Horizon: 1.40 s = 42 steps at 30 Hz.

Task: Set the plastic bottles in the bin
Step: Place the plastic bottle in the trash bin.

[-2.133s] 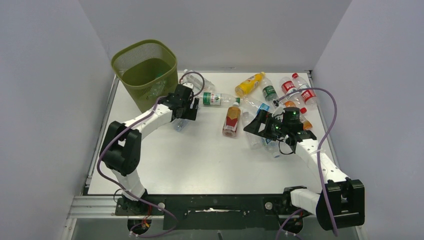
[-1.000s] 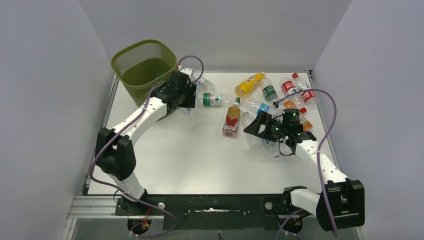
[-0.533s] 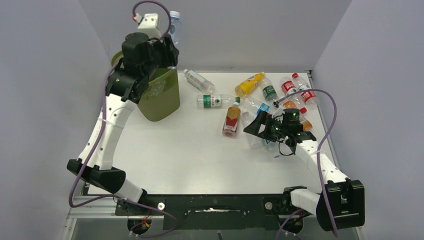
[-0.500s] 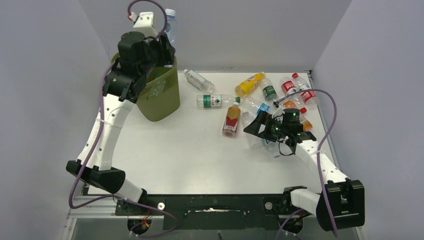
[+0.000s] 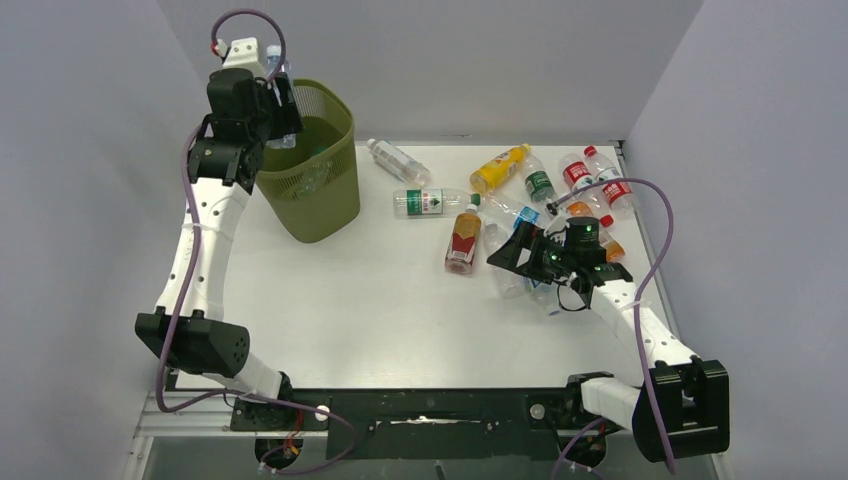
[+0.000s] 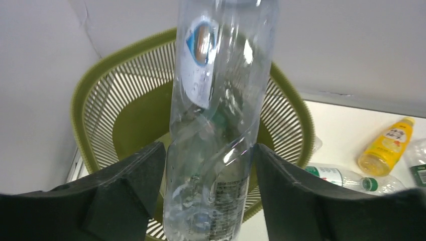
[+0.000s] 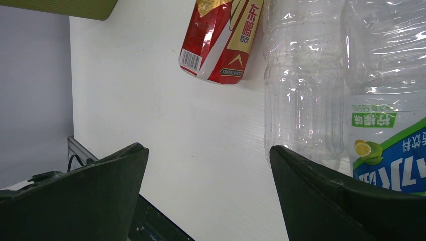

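While the left claw (image 6: 206, 150) clenches a clear bottle (image 6: 221, 75), the bottle's long axis runs roughly upright, crosswise to the claw, over the mouth of the olive mesh bin (image 6: 85, 105), which lies directly beyond it; letting go looks enough. Rightward, other bottles (image 5: 430, 200) lie scattered on the bench (image 5: 350, 300), where the right claw (image 7: 207, 148) hangs spread wide beside a red-labelled bottle (image 7: 221, 40), grasping nothing.

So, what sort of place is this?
Likely a robotics lab test cell: plain grey partition walls box in a white tabletop, with clear plastic bottles strewn beside an olive-green plastic mesh bin.
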Tool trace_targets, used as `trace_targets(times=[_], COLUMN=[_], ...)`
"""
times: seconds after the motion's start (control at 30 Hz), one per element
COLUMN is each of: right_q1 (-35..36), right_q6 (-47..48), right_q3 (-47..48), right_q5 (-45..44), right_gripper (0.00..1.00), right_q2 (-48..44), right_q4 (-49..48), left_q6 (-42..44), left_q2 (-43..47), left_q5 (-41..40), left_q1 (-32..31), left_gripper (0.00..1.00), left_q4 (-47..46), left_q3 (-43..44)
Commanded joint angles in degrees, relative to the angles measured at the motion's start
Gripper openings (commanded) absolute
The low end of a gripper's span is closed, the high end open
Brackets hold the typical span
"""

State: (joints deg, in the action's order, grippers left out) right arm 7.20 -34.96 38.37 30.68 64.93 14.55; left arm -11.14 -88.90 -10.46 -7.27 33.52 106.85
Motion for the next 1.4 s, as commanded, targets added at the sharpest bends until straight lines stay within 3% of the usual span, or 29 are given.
trace_targets(times=[0.0,0.2,0.5,0.87,1.17,1.37], right_q1=[0.27,0.35,0.61,0.86,0.92,0.51], right_q6=[-0.11,-0.23,-0.68,-2.23,-8.45,-7.13], right_q3=[0.43,1.11,3.44,9.94,13.92,17.91], right_q5=[0.99,1.12,0.64,-2.02,0.72,2.02], right_gripper=[0.98,0.98,0.98,0.98,0.98,0.98], right_q2=[-1.32,-0.55,-0.42,-3.34,-0.36,7.61], right_q4=[-2.66,-2.63,-0.73,6.5,4.58,1.55], left_q6=[0.38,0.24,-3.09,-11.98,-17.66,-17.03], left_q2=[-0.57,-0.1,3.5,14.49,18.55,14.83], left_q5=[0.44,0.92,9.89,24.42,26.88,26.6], left_q1=[0.95,0.94,0.79,-2.07,-8.56,-10.11], left_gripper=[0.7,0.81,0.83,0.83,0.84,0.84], left_q4=[-3.73,-3.19,0.43,-1.95,-4.11,-5.05], left_q3=[-2.71,-2.94,-2.61,-15.32,-32.15,-33.95])
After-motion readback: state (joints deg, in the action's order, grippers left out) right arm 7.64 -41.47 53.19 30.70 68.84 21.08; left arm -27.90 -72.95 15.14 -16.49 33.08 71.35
